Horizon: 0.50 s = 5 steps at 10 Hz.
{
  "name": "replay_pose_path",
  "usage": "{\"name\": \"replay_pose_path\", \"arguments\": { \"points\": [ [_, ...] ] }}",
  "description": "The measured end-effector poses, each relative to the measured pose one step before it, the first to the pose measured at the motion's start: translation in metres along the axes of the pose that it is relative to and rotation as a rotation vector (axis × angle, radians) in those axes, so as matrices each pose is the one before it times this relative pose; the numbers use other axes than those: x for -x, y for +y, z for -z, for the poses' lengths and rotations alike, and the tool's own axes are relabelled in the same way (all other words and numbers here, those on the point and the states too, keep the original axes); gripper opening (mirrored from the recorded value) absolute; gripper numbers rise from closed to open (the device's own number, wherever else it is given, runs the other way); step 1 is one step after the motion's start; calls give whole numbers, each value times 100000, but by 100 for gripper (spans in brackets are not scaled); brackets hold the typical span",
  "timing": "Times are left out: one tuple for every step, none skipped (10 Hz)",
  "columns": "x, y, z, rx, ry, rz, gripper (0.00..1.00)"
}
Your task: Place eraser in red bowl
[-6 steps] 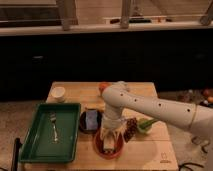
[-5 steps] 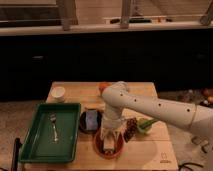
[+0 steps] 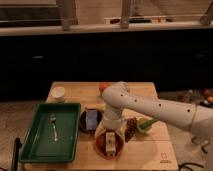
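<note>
The red bowl [image 3: 100, 146] sits near the front edge of the wooden table, right of the green tray. The eraser [image 3: 110, 142], a small cream block with a darker mark, is inside the bowl's outline. My gripper [image 3: 111, 133] hangs straight down from the white arm [image 3: 150, 107] and is directly over the bowl, at the eraser's top end. The eraser rests in the bowl and is not held; my gripper is open.
A dark bowl [image 3: 84, 122] holding a blue-white folded object [image 3: 91, 119] is left of the gripper. There is also a green tray [image 3: 35, 142] with a fork [image 3: 53, 127], a white cup [image 3: 58, 93], an orange fruit [image 3: 103, 87], dark grapes [image 3: 131, 128] and a green item [image 3: 145, 124].
</note>
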Motion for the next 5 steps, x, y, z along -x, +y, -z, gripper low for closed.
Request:
{"name": "replay_pose_path", "arguments": {
  "points": [
    [-16,42,52,-122,193,-38,80],
    [-33,8,159,-248,562,-21,80],
    [-26,-52,199,-350,547,12,80],
    [-9,71,158,-172,335,-97,80],
    [-48,83,211,-411,527,-78,80]
  ]
}}
